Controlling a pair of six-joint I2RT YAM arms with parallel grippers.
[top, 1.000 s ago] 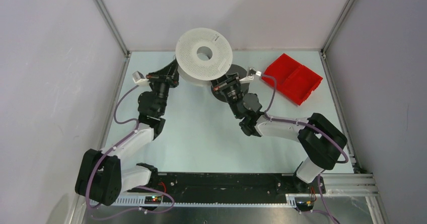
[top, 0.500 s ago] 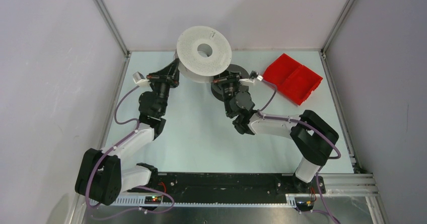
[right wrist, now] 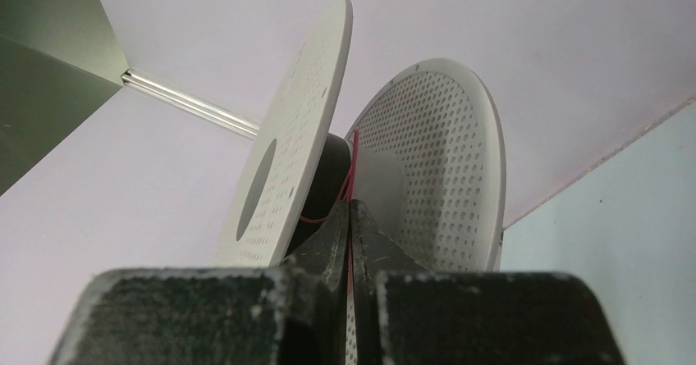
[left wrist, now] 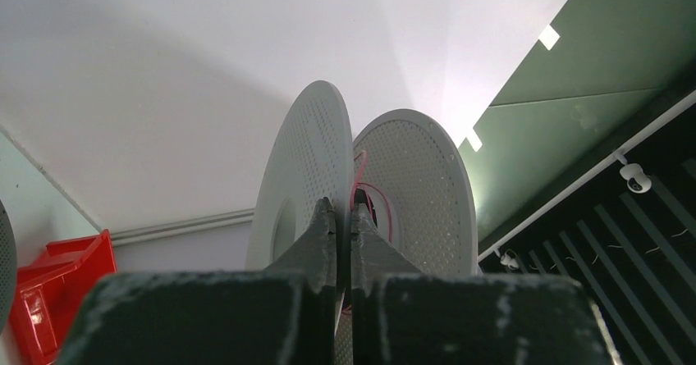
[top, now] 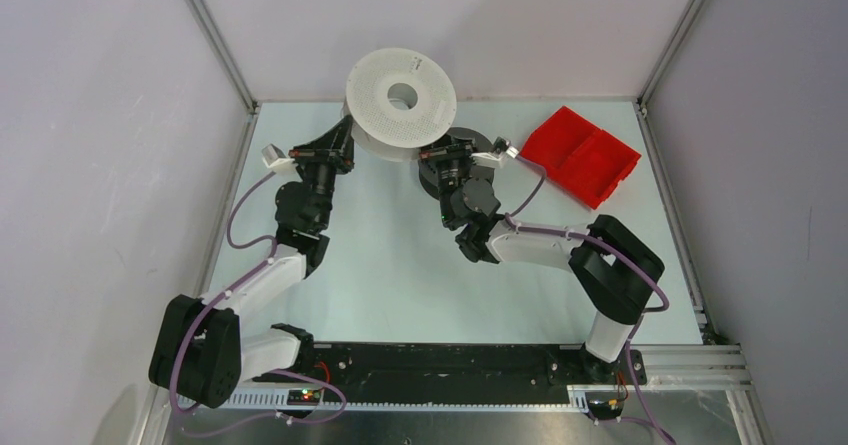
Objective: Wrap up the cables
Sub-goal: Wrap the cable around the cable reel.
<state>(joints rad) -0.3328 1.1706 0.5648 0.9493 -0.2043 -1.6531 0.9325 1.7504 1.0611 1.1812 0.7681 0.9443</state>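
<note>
Where the left gripper (left wrist: 343, 213) shows in its own wrist view, its two fingers stand almost together, clamped on the rim of one flange of the white spool (left wrist: 304, 168). That flange rises at a slant from the slit between the fingers. The spool's second perforated flange stands just to the right of it. Between the two flanges a thin red cable (left wrist: 359, 176) runs down from the core toward the right fingertip, and a short loop of it lies against the core.

The right gripper (right wrist: 350, 209) is also closed to a narrow slit. In its wrist view the cable drops from the spool's core straight into that slit, so the fingers are pinched on the strand. They sit between the flanges, close under the core.

From above, the white spool is held off the desk (top: 400, 255) near the back wall, tilted with its broad perforated face and centre hole turned upward. The left gripper is at its left edge and the right gripper at its lower right edge. Under the right gripper a dark grey spool (top: 468, 141) lies flat on the desk, partly hidden by the wrist. No strand on it can be made out. A red tray (top: 600, 160) sits just to its right, apart from both arms.
</note>
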